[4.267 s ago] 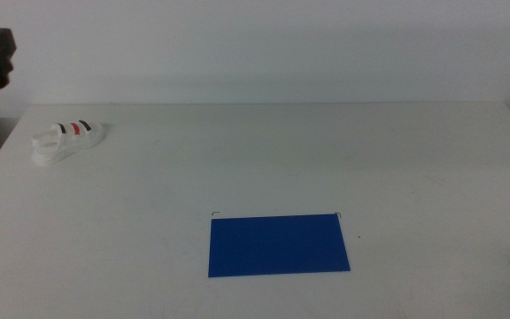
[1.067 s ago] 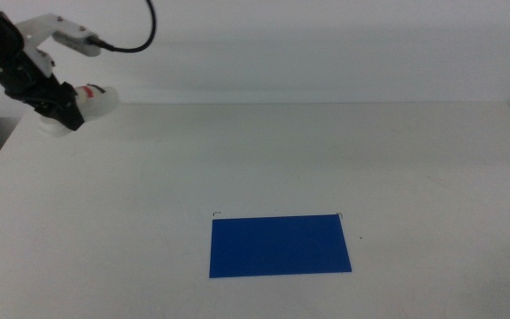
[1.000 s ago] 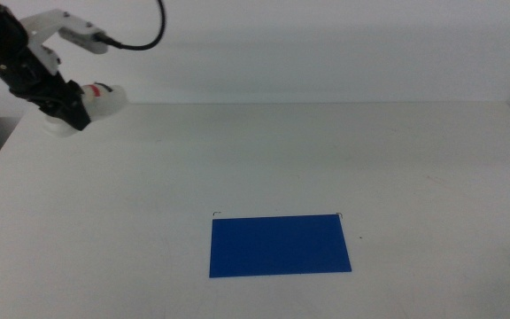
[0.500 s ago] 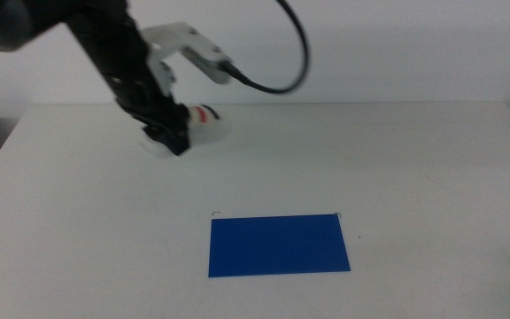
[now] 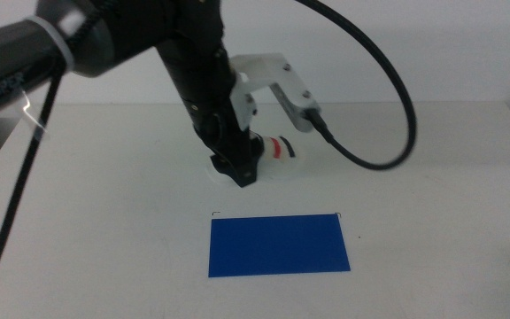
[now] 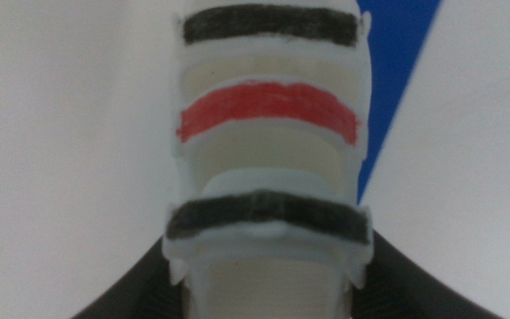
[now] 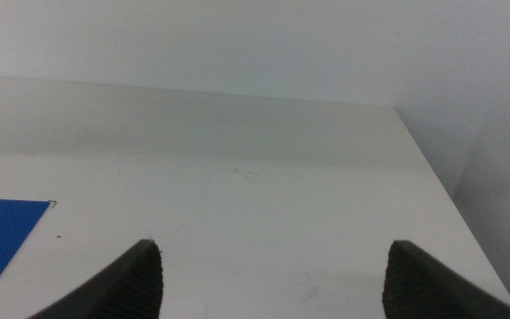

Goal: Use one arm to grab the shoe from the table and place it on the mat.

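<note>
one shoe (image 5: 277, 149), one mat (image 5: 279, 245), one table (image 5: 432, 177)

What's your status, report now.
Left gripper shut on shoe, just behind mat. Right gripper open, waiting. Nothing in the way.

The white shoe (image 5: 273, 158) with black and red straps hangs clamped just beyond the flat blue mat (image 5: 279, 245).

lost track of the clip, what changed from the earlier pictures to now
The left gripper grabbed the small white strapped shoe from the far left corner and carried it to just behind the flat blue mat. The mat stayed put on the white table.
</note>
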